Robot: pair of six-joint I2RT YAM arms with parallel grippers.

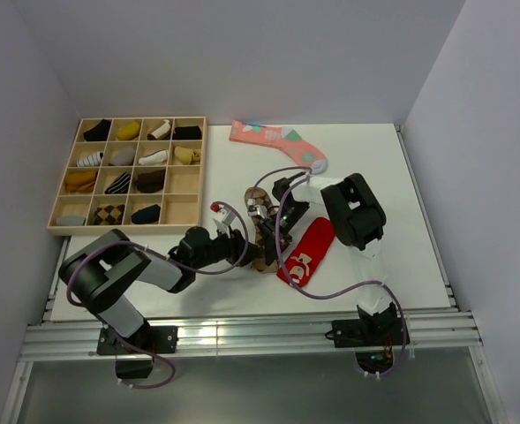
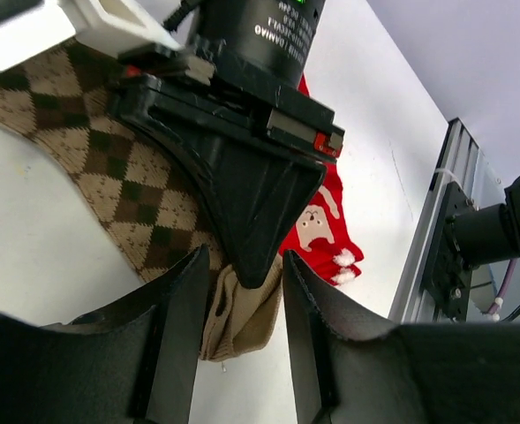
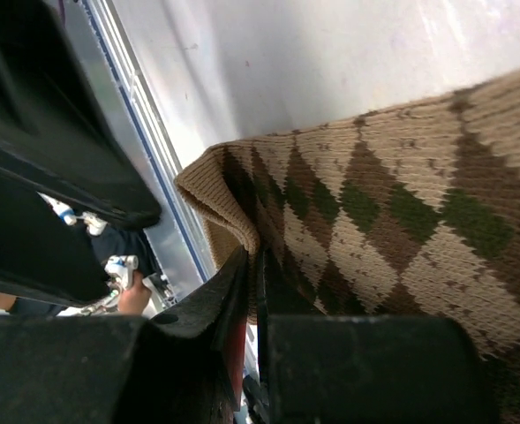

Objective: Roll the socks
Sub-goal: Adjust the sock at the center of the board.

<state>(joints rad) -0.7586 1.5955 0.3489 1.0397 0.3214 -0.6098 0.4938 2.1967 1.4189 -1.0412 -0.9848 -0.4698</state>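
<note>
Black fingers of the left gripper (image 2: 246, 274) are filling the bottom of the left wrist view. They are standing apart, one on each side of the tan cuff of the argyle sock (image 2: 127, 190), and are not visibly squeezing it. The right gripper (image 3: 249, 269) is pointing down into that same gap and pinching a raised fold of the cuff, its fingers pressed together with only knit between them.

The argyle sock is lying near the middle of the table (image 1: 392, 203), its brown-and-tan diamonds running flat across the white surface away from the cuff. A red sock (image 2: 323, 231) is lying just beside it on the right, angled toward the front edge. Both arms are crowding this one spot, their grippers meeting tip to tip over the cuff.

Bare white tabletop is stretching from the red sock to the right edge, and more is showing between the argyle sock and the wooden tray (image 1: 200, 168) at the rear left. A pink sock (image 1: 273, 140) is lying along the back edge, close to the rear wall. An aluminium rail (image 1: 242, 340) is running along the front edge, carrying both arm bases.
</note>
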